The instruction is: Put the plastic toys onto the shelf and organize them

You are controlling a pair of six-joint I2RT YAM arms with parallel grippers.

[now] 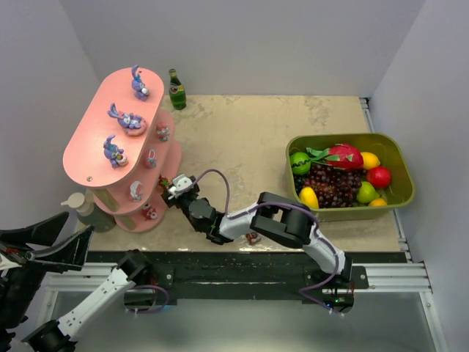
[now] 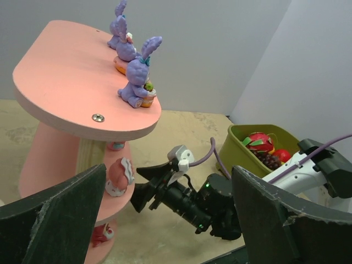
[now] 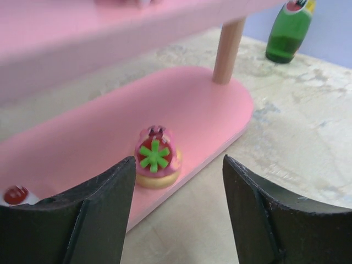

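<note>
Right pincer [image 3: 177,170] agape, glossy domed toy [image 3: 156,157] (strawberry, perhaps)

The right gripper [image 3: 177,163] has its two dark fingers [image 3: 93,214] spread wide apart, empty, low over the edge of the shelf [image 3: 209,104]. Seen between them, a small pink and red toy [image 3: 157,157] with a green star-shaped mark sits on the lowest pink tier, close to its rim. A second toy [image 3: 15,195], white with a red top, peeks out at the far left. A wooden post [image 3: 228,49] rises to the tier above. A green bottle [image 3: 287,30] stands on the mottled beige table [image 3: 297,143] beyond
</note>
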